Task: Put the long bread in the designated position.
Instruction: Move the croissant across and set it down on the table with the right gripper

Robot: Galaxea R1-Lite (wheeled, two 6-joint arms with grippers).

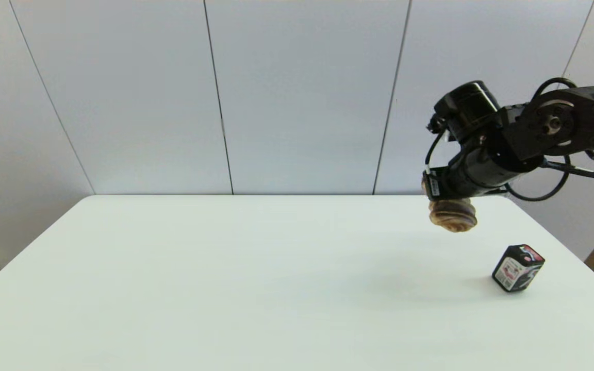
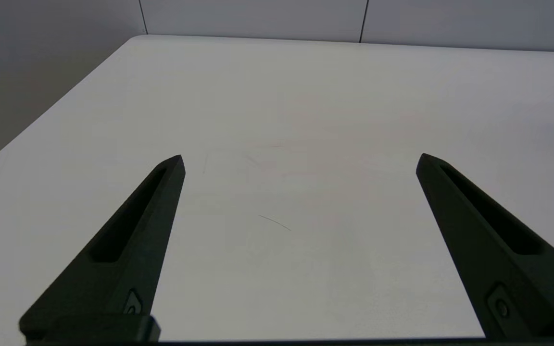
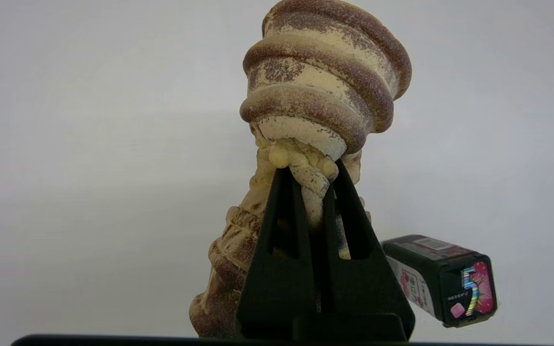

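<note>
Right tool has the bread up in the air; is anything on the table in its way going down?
Only the small black box, toward the table's near right, off to one side of the long bread held by the right tool. The remaining white table shows nothing else.

White table (grey panelled wall)

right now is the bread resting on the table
No, the right end effector holds the bread pinched in the air above the table.

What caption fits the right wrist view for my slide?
Right pincer pinching the long bread mid-loaf above the table, black box beside.
</note>
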